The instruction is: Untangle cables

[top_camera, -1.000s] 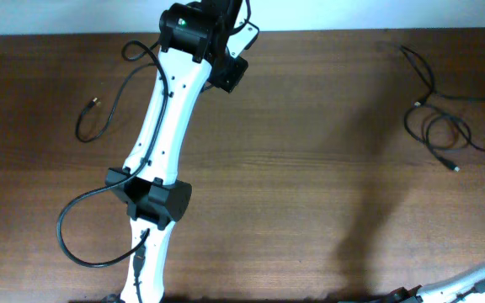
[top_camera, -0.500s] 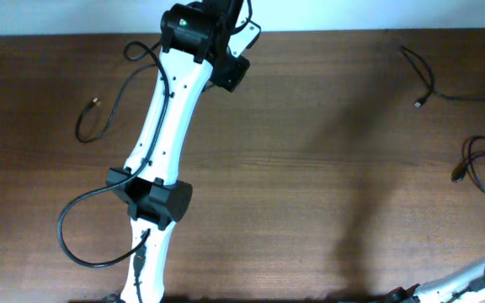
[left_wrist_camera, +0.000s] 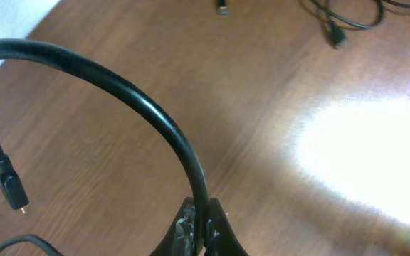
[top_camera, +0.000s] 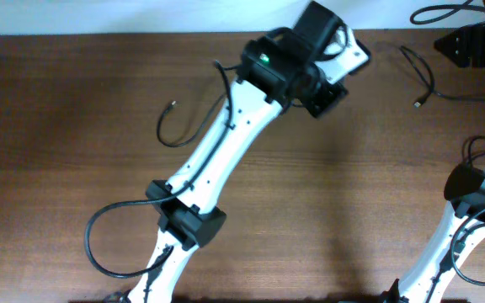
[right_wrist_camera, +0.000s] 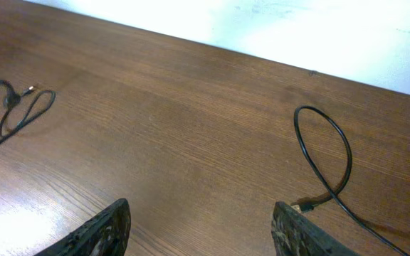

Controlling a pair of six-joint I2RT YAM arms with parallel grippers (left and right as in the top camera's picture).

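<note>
- Brown wooden table (top_camera: 57, 194) underneath; stretches the left arm (top_camera: 215, 160) long and slanted towards its far edge.
- Pinches a thin black cable (left_wrist_camera: 155, 115) in the left gripper (left_wrist_camera: 199, 213), jaws shut on it; arcs away and ends in a small plug (left_wrist_camera: 11, 186) nearby.
- Holds the right gripper (right_wrist_camera: 201, 213) well apart from the left gripper, jaws spread wide, touching nothing.
- Shows a second cable (top_camera: 433, 87) lying on the table between the two grippers.

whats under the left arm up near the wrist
A cable loops on the table and runs under the left arm; overhead, the rest is covered. The wrist view shows the left pincer shut on the cable.
</note>
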